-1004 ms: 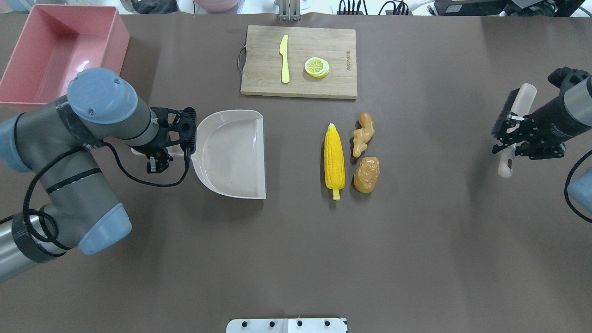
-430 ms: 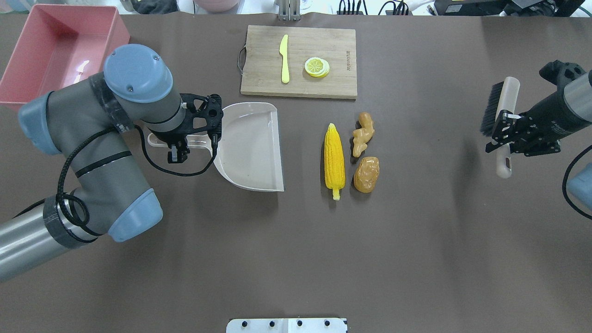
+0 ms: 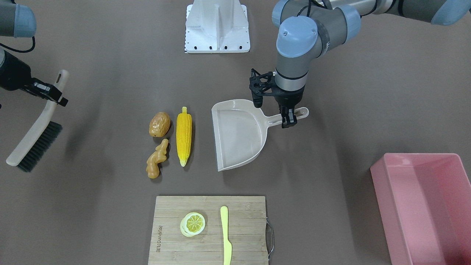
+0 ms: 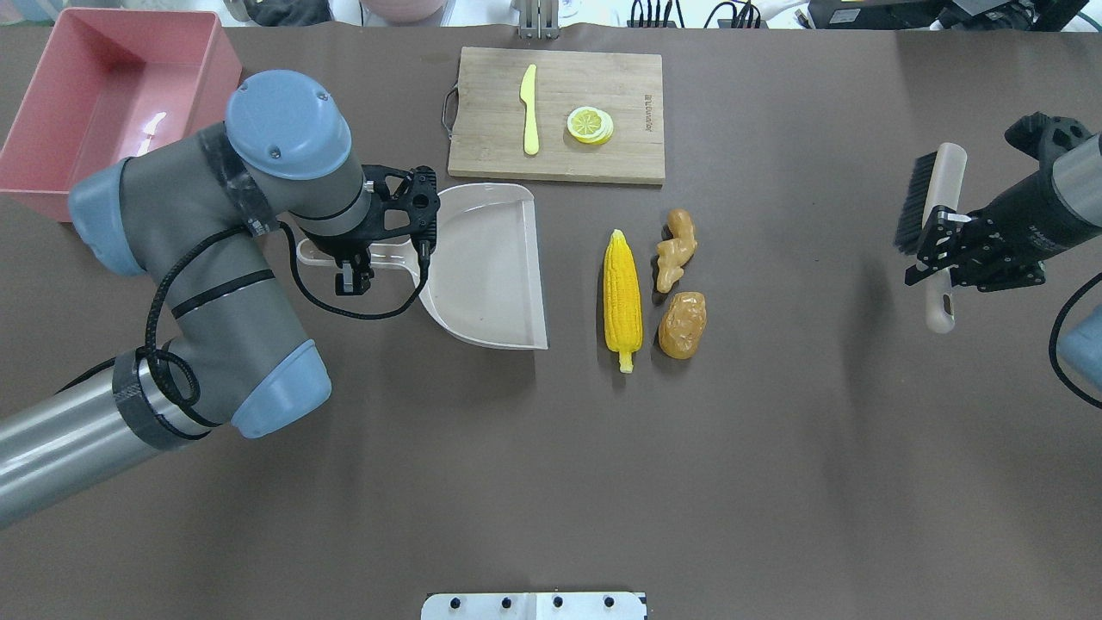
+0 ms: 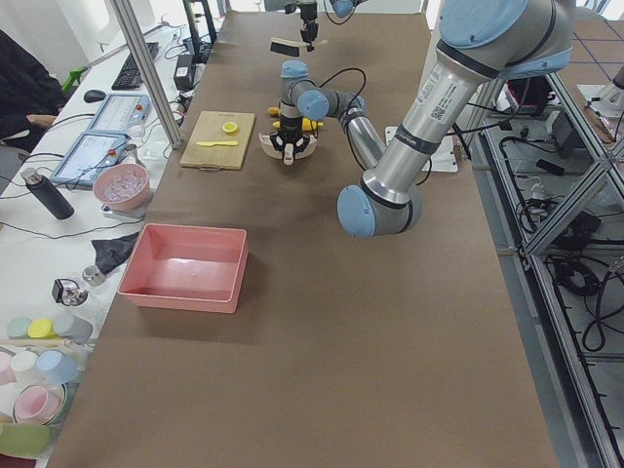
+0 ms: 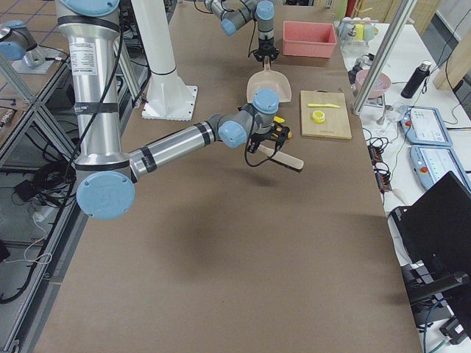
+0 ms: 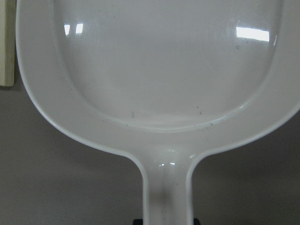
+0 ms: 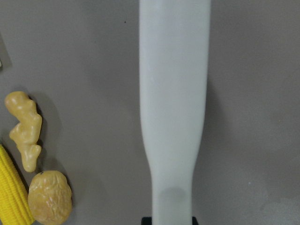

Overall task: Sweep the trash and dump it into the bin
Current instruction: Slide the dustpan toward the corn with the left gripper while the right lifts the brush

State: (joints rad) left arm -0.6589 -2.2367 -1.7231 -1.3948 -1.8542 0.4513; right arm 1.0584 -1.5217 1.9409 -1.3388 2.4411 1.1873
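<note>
Left claw [image 4: 351, 274] is pinching the dustpan [image 4: 491, 267] by its thin handle. Right claw [image 4: 940, 250] is pinching the brush [image 4: 944, 172] handle, well apart from the trash.

The trash lies in a close group on the surface [image 4: 775, 448], btw. pan mouth and brush: corn cob [image 4: 622, 297] nearest the pan, ginger root [image 4: 674, 250] and potato [image 4: 683, 325] just behind it. The pink bin [image 4: 219, 77] stands at the far left corner, well apart.

Possible problems:
- Pan lip not flat on the surface, so the corn slides under it. I cannot tell if the lip touches.
- Corn is round and may roll sideways; the ginger may escape past the brush end.
- Pan corner is v. near the cutting board [image 4: 603, 82] and could knock it.
- A loaded pan may twist in such a narrow grip on the way to the bin.
</note>
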